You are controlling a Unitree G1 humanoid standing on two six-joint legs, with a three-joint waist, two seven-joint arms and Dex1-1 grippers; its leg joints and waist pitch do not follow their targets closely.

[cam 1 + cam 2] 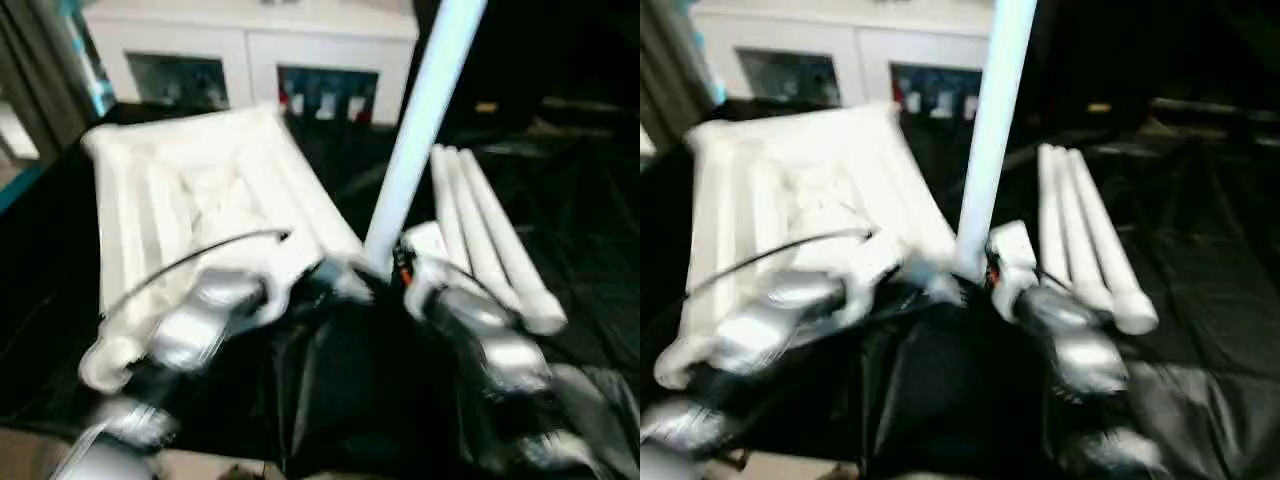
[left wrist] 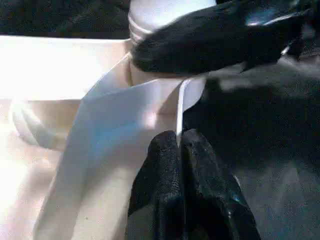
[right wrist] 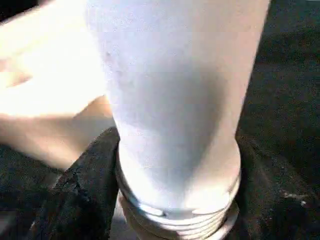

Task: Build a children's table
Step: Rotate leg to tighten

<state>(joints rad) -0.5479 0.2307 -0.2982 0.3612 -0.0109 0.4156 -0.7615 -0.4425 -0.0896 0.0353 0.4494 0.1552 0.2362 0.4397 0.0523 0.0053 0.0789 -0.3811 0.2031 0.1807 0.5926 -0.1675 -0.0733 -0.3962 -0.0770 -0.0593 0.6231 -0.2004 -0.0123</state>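
While the head cameras are pretty smeared, the layout still reads fine: the small white plastic tabletop [image 1: 200, 200] of the children's table lies upside down with its ribbed underside up, on the left part of a big table draped in black cloth [image 1: 590, 200]. One long white tubular leg [image 1: 425, 110] stands nearly upright at the tabletop's near right corner, leaning a bit to the right. Three more white tube legs [image 1: 490, 240] lie side by side on the cloth just right of it, touching each other. A white cabinet with glass doors [image 1: 250, 50] sits along the far side. Both silver forearms reach in from the near edge and meet at that corner, with a thin black cable arcing over the left one.

From the left wrist, the left gripper [image 2: 179, 145] has its two black fingers [image 2: 160, 170] pressed together, pinching a thin white edge of the tabletop right next to the rounded corner socket [image 2: 150, 80]. The threaded end of the leg sits above that socket, with a black finger of the right gripper lying across it.

From the right wrist, the right gripper [image 3: 175, 200] is wrapped around the upright leg, a black finger on either side just above the threaded end [image 3: 175, 220], so it's closed on the tube.
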